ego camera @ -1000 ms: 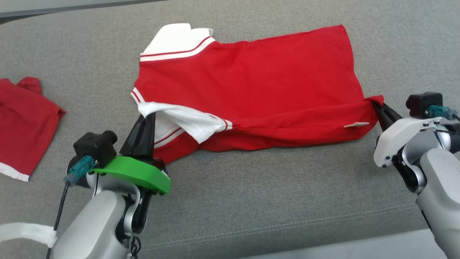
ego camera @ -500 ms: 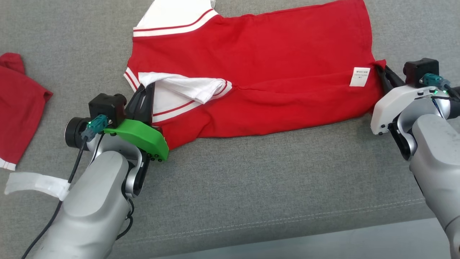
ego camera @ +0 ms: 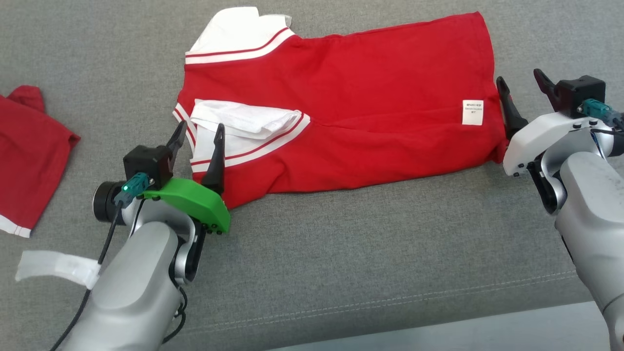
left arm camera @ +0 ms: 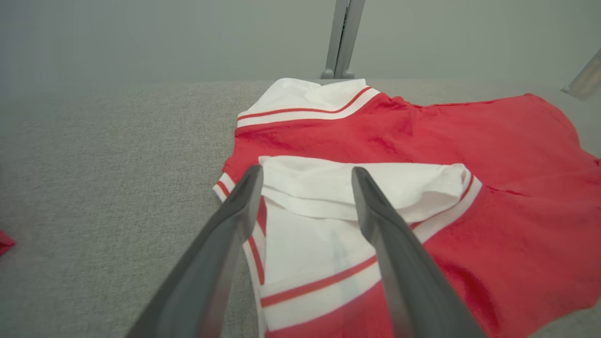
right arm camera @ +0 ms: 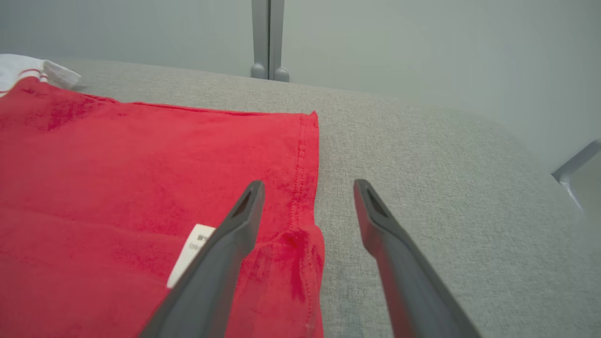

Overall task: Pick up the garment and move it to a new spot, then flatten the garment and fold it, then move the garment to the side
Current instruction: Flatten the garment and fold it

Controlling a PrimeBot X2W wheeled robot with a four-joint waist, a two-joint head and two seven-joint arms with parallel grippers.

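With the red shirt [ego camera: 341, 122] lying half-folded on the grey cushion [ego camera: 341, 253], and the left gripper [ego camera: 201, 126] at its sleeve and the right gripper [ego camera: 518, 77] at its hem both open and empty, the folding step seems in hand, and the next move probably needs a grasp for another fold.

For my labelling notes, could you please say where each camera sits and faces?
Head view: on the head, facing down at the garment; left gripper and right gripper show.
Left wrist view: on that wrist, facing the sleeve past its fingers.
Right wrist view: on that wrist, facing the hem past its fingers.
Head and right wrist views share the label.
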